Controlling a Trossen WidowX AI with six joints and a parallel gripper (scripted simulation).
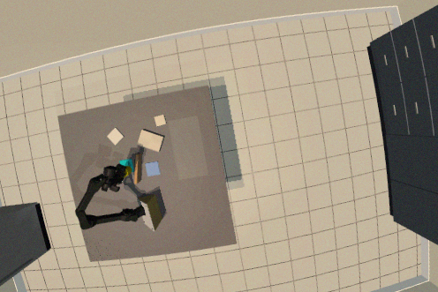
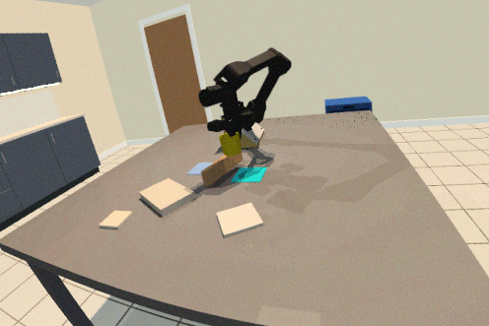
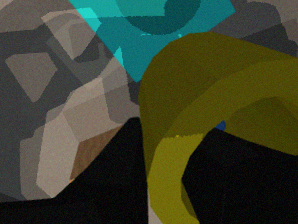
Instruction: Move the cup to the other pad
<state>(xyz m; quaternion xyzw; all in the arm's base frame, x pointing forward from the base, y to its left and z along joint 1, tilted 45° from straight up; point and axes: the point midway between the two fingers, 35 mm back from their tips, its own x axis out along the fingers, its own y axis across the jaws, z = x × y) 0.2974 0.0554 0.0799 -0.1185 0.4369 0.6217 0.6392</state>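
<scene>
The yellow cup hangs upright in the air, close to the teal pad and on its side of the low wooden wall. My gripper is shut on the cup's wall, one finger outside and one inside. A bit of a blue marble shows inside the cup; the other contents are hidden. The blue pad lies bare beyond the wall.
A thick pale block lies off one end of the wall. A flat pale tile and a smaller tile lie farther out. A large tilted box shape stands near the arm's base.
</scene>
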